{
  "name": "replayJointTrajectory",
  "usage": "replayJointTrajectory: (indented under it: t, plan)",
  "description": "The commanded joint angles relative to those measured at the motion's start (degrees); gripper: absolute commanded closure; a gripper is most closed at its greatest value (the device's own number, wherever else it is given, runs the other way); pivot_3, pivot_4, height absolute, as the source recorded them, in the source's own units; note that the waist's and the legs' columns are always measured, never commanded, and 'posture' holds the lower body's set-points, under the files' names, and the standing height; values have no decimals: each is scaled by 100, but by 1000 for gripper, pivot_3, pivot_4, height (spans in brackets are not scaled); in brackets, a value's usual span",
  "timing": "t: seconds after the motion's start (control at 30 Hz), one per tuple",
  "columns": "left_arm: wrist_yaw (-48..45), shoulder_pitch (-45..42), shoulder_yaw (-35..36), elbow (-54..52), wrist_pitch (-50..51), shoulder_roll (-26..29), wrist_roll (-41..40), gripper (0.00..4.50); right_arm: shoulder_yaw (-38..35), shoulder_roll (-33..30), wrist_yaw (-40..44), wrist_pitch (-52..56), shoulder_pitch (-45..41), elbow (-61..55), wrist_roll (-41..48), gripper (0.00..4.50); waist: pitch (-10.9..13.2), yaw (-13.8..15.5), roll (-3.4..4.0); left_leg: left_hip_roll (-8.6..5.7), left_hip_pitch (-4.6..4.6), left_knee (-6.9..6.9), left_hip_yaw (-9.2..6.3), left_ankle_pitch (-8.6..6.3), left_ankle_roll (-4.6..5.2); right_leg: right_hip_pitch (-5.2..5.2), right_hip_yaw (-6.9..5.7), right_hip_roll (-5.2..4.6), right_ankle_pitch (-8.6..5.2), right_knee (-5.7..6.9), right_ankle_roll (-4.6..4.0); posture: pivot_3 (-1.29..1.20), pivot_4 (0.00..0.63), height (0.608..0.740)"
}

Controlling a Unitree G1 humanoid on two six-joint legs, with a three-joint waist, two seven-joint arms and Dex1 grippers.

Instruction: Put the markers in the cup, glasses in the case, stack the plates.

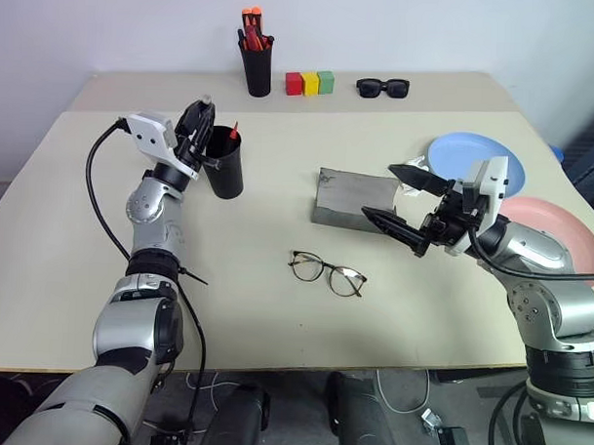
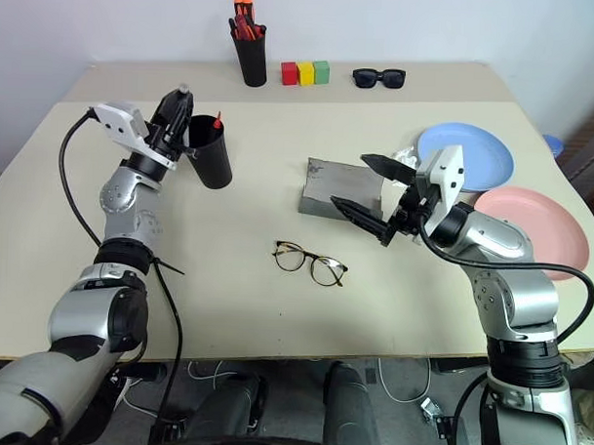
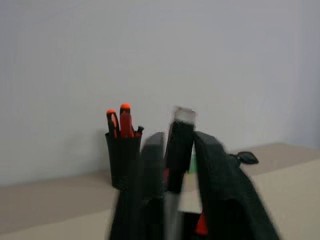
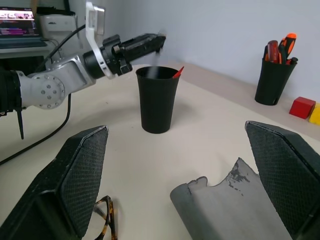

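Observation:
The black cup (image 1: 224,161) stands on the left of the table, and a red-tipped marker (image 1: 235,130) leans inside it. My left gripper (image 1: 202,115) is at the cup's left rim, pointing up over it and shut on a second marker (image 3: 178,150), whose pale end sticks out above the fingers. The wire-rimmed glasses (image 1: 327,270) lie folded at mid-table. Behind them lies the grey case (image 1: 339,197), with my right gripper (image 1: 381,193) held wide open at its right end. The blue plate (image 1: 465,150) and the pink plate (image 1: 562,230) lie side by side at the far right.
At the back stand a black pen holder (image 1: 256,67) with orange-red pens, three coloured blocks (image 1: 310,82) and black sunglasses (image 1: 383,87). The pink plate sits close to the table's right edge.

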Motion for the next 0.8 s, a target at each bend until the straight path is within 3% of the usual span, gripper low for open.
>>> replayJointTrajectory:
  t: [0.03,0.1,0.27,0.57,0.67,0.8]
  plan:
    - [-21,-63,59,-77,-129,43,-11,1176,-123,-90,-22,-27,-43,-237,14,0,0,-2,0,0,0,0,0,0,0,0,0,0,0,0,0,0,150,740]
    - [-45,-83,69,-151,-138,49,-46,78,-116,-90,-22,-30,-58,-224,4,0,0,-3,0,0,1,0,0,0,0,0,0,0,0,1,0,0,150,740]
    - [-599,-186,-141,-742,735,67,-279,30,-118,-78,-15,-41,-67,-196,-15,0,0,-4,0,0,0,0,0,0,0,0,0,0,0,1,0,0,150,740]
    - [-2666,-434,-1334,-2340,4144,196,-721,30,-173,-41,4,-169,-16,-57,-78,0,0,-21,0,-1,1,1,-1,-1,1,1,0,1,0,6,1,0,150,740]
    - [-3171,-654,-2071,-2191,4401,131,-184,30,-262,-124,110,-149,156,-116,-23,0,0,-18,0,-1,2,2,-1,-1,2,1,-1,2,0,7,1,0,150,740]
    - [-3487,-981,-2745,-1171,3657,-240,601,30,-392,-287,248,-123,516,-258,-37,0,0,7,0,-2,2,2,0,-1,2,3,0,2,0,4,1,0,150,740]
